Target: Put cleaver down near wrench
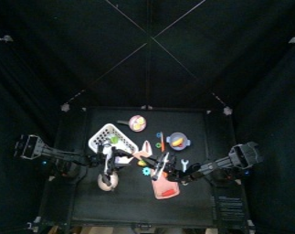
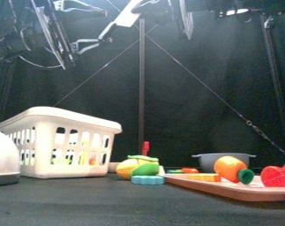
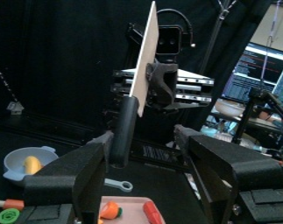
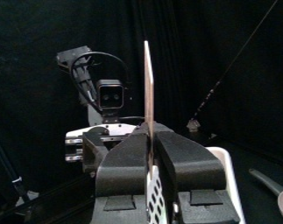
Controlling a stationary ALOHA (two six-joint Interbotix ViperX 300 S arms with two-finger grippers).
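Black table (image 2: 62, 205): bears white plastic basket (image 2: 60, 141) at left, flat wooden tray (image 2: 227, 188) at right, small wrench (image 1: 186, 164) near the right arm, small bowl (image 1: 178, 141) further back.

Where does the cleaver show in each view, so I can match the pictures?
Top view: too thin, edge-up, to pick out.
Front view: at the top edge.
Left wrist view: cleaver upright at centre, held by the right gripper.
Right wrist view: edge-on at centre, between that gripper's own jaws.
Shared landmark: the salmon tray, in top, front and left wrist views.
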